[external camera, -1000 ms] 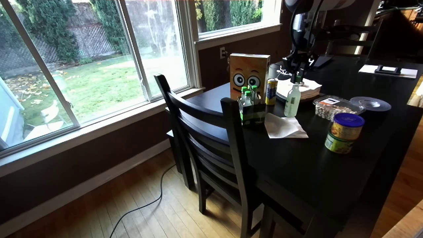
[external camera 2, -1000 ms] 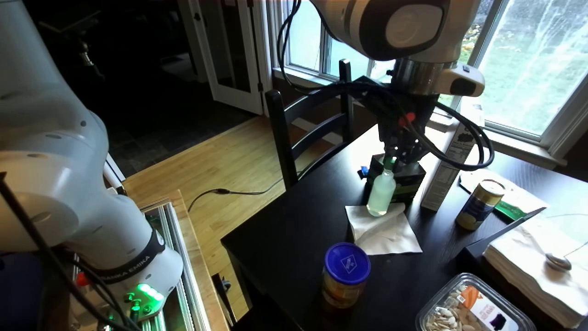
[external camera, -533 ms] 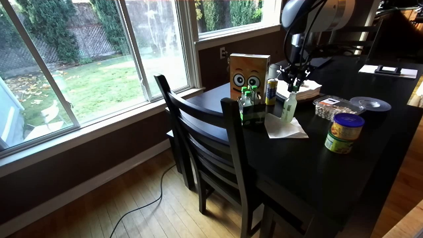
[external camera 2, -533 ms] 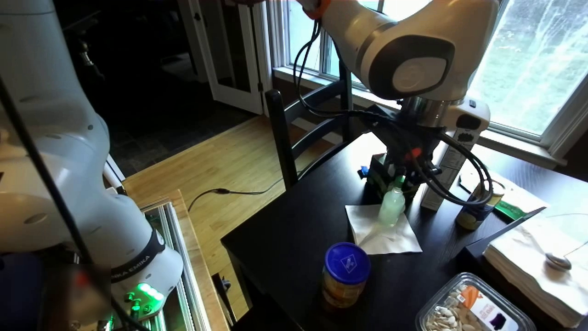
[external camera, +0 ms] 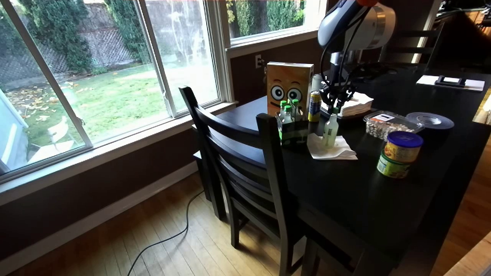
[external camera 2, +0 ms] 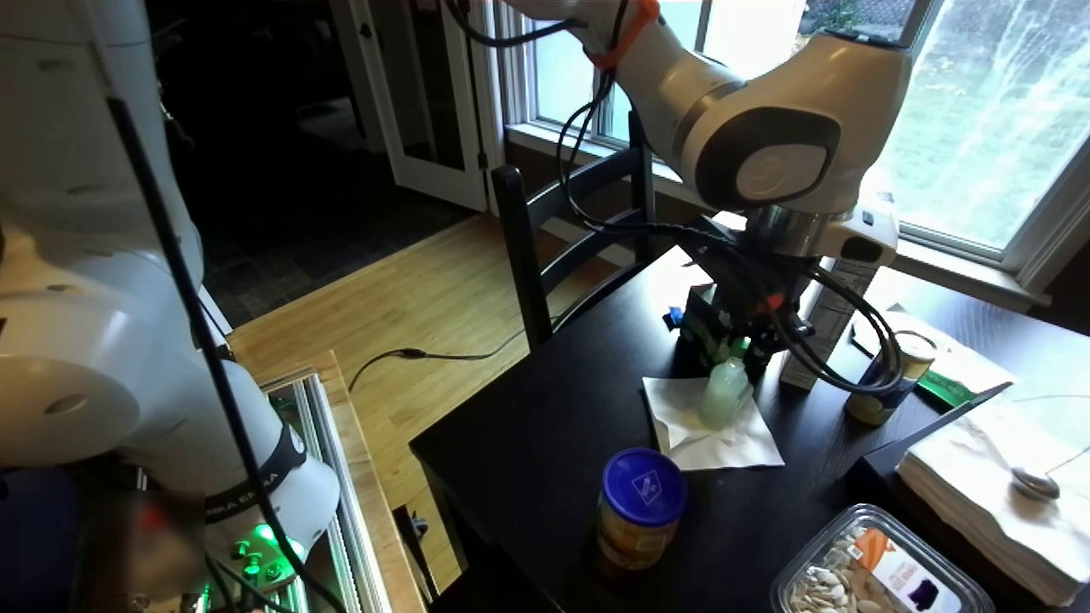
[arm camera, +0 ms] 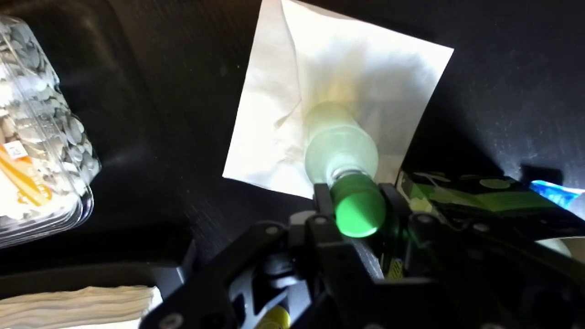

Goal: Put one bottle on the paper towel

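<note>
Pale whitish-green, the slim bottle [arm camera: 340, 148] is right over the thin white, slightly rumpled square paper towel [arm camera: 265, 137], and we have the black two-fingered gripper [arm camera: 357, 201] clamped on it, pads pressed either side of the bright green cap [arm camera: 361, 214]! Well inside the sheet's outline, that base, and we'd say it seems to rest on the paper, though our angles leave the contact unclear. Just beside the sheet we spot the black-and-green cardboard carrier [external camera: 294, 135] holding green-capped bottles [external camera: 287, 115]; near that, the tall orange cardboard box with cartoon eyes [external camera: 289, 78], and next to it the blue-and-yellow can [external camera: 315, 107]. Across the sheet from the carrier we've got the clear plastic tub with pale contents [external camera: 385, 128], and near it, the round blue-lidded container [external camera: 402, 148], stacked on a round green one [external camera: 393, 166]. Carrier, box, can and tub all stand on the black table [external camera 2: 545, 460].
</note>
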`<act>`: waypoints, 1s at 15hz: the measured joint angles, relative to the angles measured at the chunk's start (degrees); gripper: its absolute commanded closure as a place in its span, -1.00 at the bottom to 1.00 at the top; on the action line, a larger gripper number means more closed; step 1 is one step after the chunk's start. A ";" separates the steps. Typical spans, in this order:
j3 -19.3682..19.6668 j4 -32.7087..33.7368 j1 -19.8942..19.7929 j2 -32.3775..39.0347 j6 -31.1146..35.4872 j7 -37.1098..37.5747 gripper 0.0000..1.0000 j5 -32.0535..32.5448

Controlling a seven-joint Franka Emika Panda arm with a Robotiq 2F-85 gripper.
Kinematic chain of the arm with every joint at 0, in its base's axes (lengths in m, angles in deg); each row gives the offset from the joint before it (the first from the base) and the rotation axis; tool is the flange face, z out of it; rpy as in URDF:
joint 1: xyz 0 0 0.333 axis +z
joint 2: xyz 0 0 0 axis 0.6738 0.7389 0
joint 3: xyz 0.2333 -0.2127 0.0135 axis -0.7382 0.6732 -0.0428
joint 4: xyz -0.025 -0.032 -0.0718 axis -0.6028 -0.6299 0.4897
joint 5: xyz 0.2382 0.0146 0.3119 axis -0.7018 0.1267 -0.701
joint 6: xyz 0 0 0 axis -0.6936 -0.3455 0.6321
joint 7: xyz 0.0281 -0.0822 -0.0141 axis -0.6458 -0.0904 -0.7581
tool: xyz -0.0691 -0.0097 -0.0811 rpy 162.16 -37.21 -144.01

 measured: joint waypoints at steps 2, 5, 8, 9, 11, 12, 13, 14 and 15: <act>-0.01 0.85 -0.01 0.57 -0.14 0.00 0.71 0.00; -0.07 1.69 -0.03 1.10 -0.53 -0.04 -0.24 0.00; -0.54 1.94 -0.02 1.17 -0.84 -0.28 -0.64 0.00; -0.83 1.94 0.04 1.03 -1.14 -0.29 -0.80 0.03; -1.32 1.94 0.43 0.42 -2.23 -0.16 -0.99 0.23; -1.41 1.91 0.85 -0.14 -3.07 0.12 -1.00 0.40; -1.46 1.82 1.34 -0.85 -3.76 0.62 -1.00 0.67; -1.46 1.64 1.98 -1.78 -4.19 1.79 -1.00 1.26; -1.45 1.26 2.72 -2.97 -4.34 3.32 -1.00 2.14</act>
